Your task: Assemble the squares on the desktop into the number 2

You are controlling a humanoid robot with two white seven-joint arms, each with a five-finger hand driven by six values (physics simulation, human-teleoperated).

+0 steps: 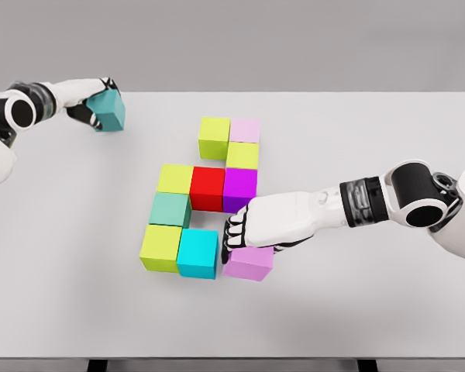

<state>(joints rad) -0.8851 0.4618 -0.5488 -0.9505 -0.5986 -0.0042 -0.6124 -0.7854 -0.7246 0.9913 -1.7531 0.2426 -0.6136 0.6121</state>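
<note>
Coloured cubes form a stepped figure on the white table (356,310). A lime cube (214,137) and a pale pink cube (245,130) lie at the top, with a second lime cube (242,156) below. The middle row holds a lime cube (174,178), a red cube (207,188) and a magenta cube (239,188). Below sit a green cube (170,209), a lime cube (161,247) and a cyan cube (198,253). My right hand (248,232) grips a lilac cube (249,263) next to the cyan one. My left hand (93,105) holds a teal cube (108,110) at the far left.
The table's front edge runs along the bottom of the view. Its far edge lies just behind the left hand.
</note>
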